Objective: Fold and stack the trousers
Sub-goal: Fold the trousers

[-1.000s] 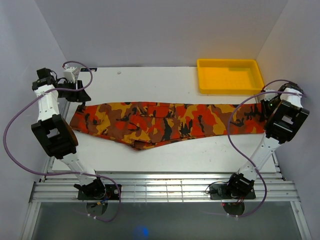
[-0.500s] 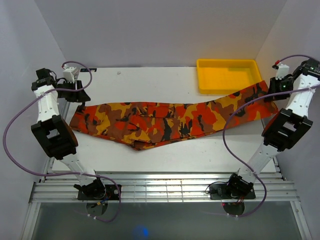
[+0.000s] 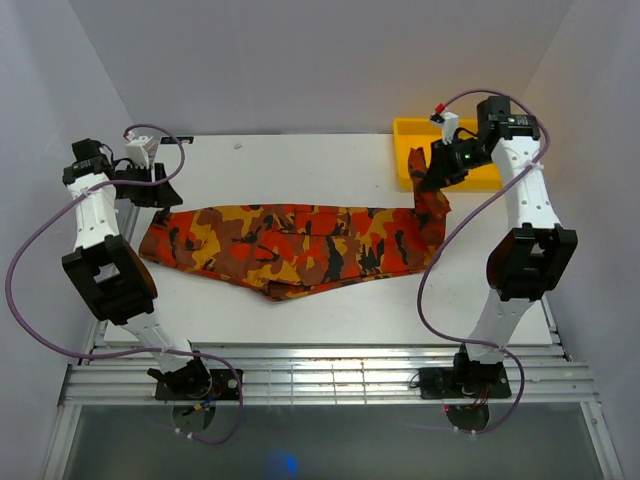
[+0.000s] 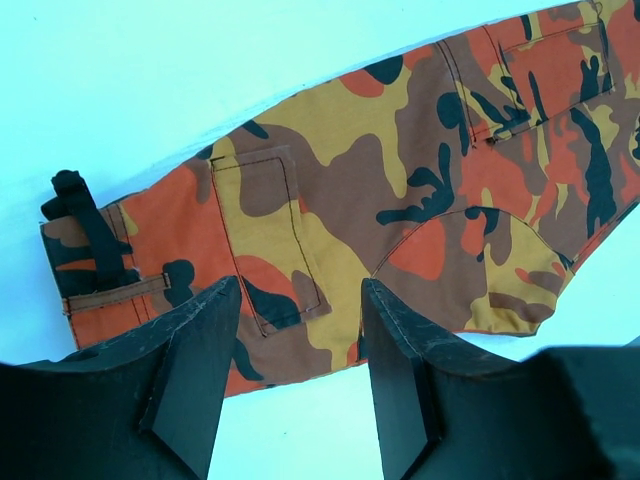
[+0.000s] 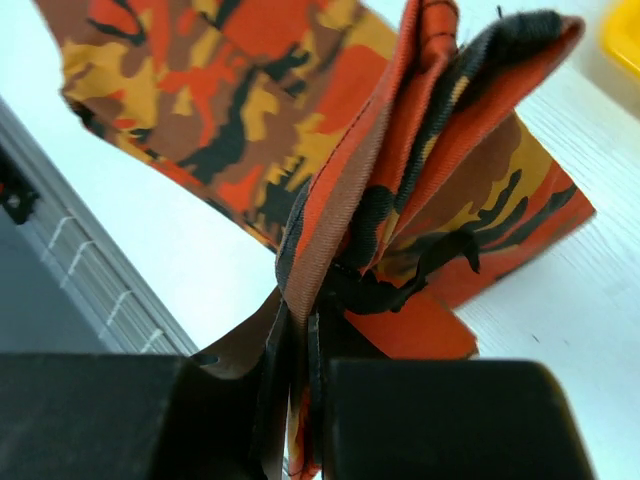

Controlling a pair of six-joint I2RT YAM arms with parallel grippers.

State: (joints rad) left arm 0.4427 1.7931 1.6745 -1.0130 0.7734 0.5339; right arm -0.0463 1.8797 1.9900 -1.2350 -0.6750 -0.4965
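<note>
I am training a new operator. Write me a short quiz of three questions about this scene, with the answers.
1. True or false: the right hand is shut on one end of the trousers and holds it above the table.
2. Where does the yellow tray stand in the top view? A: near left. B: far right. C: centre.
3. Which hand is open and holds nothing?

Key: 1 true; 2 B; 3 the left hand.
</note>
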